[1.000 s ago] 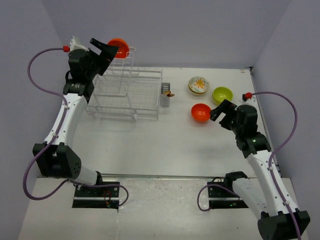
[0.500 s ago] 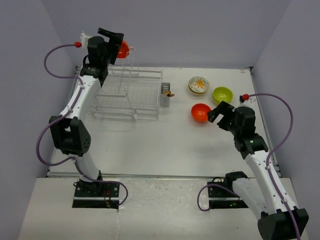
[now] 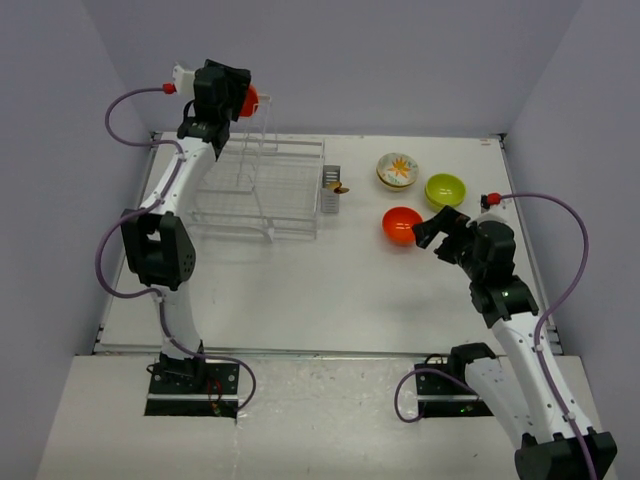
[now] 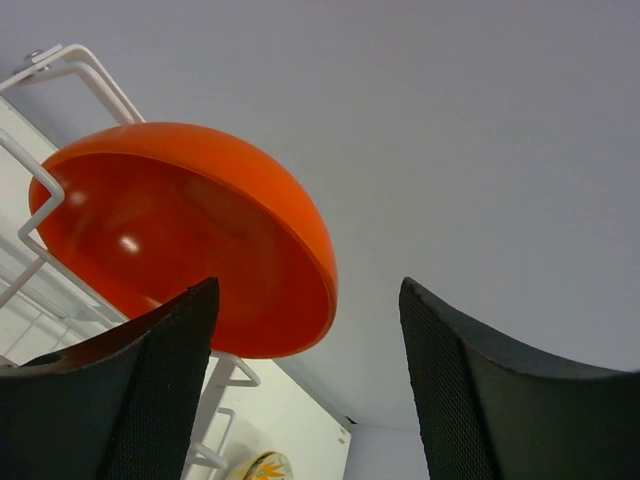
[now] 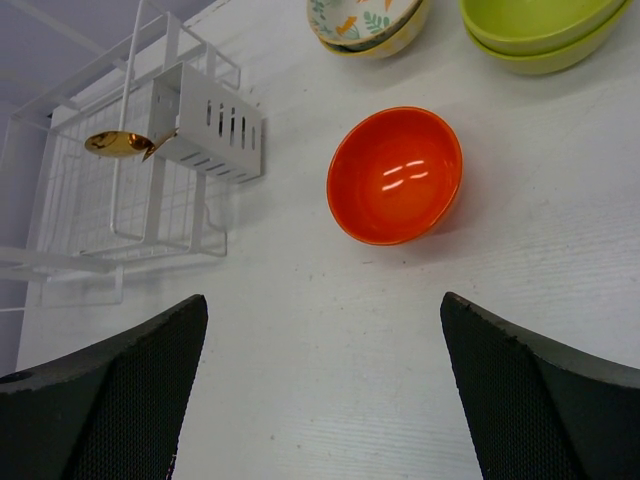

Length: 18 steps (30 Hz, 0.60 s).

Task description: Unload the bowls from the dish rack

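An orange-red bowl (image 3: 248, 98) stands on edge at the top of the dish rack's tower (image 3: 252, 140). My left gripper (image 3: 226, 90) is open right beside it. In the left wrist view the bowl (image 4: 180, 230) sits by the left finger and my gripper (image 4: 308, 300) is not closed on it. A second orange-red bowl (image 3: 401, 225) lies on the table, also in the right wrist view (image 5: 395, 175). My right gripper (image 3: 432, 228) is open and empty just near of it (image 5: 325, 310). Lime-green bowls (image 3: 445, 189) are stacked and a cream flowered bowl (image 3: 398, 170) sits behind.
The rack's low tray (image 3: 290, 215) holds no bowls. Its grey caddy (image 3: 331, 190) holds a gold spoon (image 5: 118, 144). The lime-green bowls (image 5: 540, 30) and the cream bowl (image 5: 365, 22) are at the top of the right wrist view. Purple walls stand close behind the rack.
My left arm has straightened and swung its gripper rightward up to the orange-red bowl on the tower. My right gripper has shifted only slightly beside the bowl on the table.
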Available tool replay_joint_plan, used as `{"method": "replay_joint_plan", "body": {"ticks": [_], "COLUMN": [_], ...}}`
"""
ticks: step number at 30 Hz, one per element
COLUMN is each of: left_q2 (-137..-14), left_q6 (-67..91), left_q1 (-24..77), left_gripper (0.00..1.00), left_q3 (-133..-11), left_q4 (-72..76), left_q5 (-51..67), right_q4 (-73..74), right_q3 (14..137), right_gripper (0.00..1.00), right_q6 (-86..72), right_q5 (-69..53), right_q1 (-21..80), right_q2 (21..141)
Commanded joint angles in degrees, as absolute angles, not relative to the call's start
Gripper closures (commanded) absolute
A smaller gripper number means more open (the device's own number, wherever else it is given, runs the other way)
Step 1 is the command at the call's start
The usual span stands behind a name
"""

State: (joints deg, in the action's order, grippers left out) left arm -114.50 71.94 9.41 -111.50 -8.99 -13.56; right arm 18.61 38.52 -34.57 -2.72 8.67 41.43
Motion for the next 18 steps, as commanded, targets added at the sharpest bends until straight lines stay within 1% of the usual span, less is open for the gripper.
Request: {"method": "replay_joint_plan", "body": {"ticks": [1,2,3,6,7,8,9,11,12,14,15,16,17,18], "left_q2": [-115.66,-116.10,-116.63,-117.07,-116.98,-116.81,-116.81,-116.72,-116.89,-116.81,-116.81,-116.72,-116.37,-116.19], "left_q6": [71.63,71.63,71.63,71.80,71.81,71.81,71.81,71.81,71.81,71.89,71.98,72.16,72.16,72.16], "left_q1": [9.40,9.40,9.40,9.40,9.40,9.40,9.40,9.32,9.32,9.23,9.23,9.23,9.23,9.23], "left_gripper": [0.28,0.32,0.41,0.56,0.57,0.60,0.68,0.72,0.78,0.80,0.92,0.97,1.00,1.00], "left_q3": [-115.04,-115.40,-116.10,-116.46,-116.28,-116.19,-115.67,-115.58,-115.58,-115.58,-115.40,-115.31,-115.05,-114.53], "left_q4": [-6.59,-6.77,-6.85,-6.68,-6.42,-6.07,-5.72,-5.28,-5.19,-5.10,-5.10,-5.01,-4.57,-4.22], "left_q5": [-16.70,-16.87,-17.22,-18.98,-19.68,-20.04,-20.30,-20.92,-21.09,-21.27,-21.44,-21.62,-21.71,-21.80], "right_q4": [16.44,16.52,16.52,16.26,16.26,16.26,16.26,16.35,16.35,16.26,16.17,16.17,16.26,16.52], "right_q3": [37.97,38.06,38.14,37.88,37.88,37.79,37.79,37.79,37.79,37.62,37.53,37.44,37.62,37.70], "right_gripper": [0.01,0.01,0.01,0.01,0.01,0.01,0.01,0.01,0.01,0.01,0.01,0.01,0.01,0.01], "right_q6": [-34.89,-34.81,-34.80,-34.72,-34.72,-34.72,-34.63,-34.45,-34.54,-34.45,-34.54,-34.45,-34.37,-34.28], "right_q5": [-4.48,-4.83,-4.92,-5.18,-5.27,-5.36,-5.45,-5.27,-5.10,-4.92,-4.92,-4.92,-5.01,-5.01], "right_q1": [8.70,8.70,8.79,8.79,8.79,8.79,8.79,8.79,8.79,8.79,8.79,8.70,8.79,8.79], "right_q2": [40.95,41.13,41.13,40.87,40.61,40.61,40.52,40.17,39.99,39.64,39.55,39.55,39.55,39.46]}}
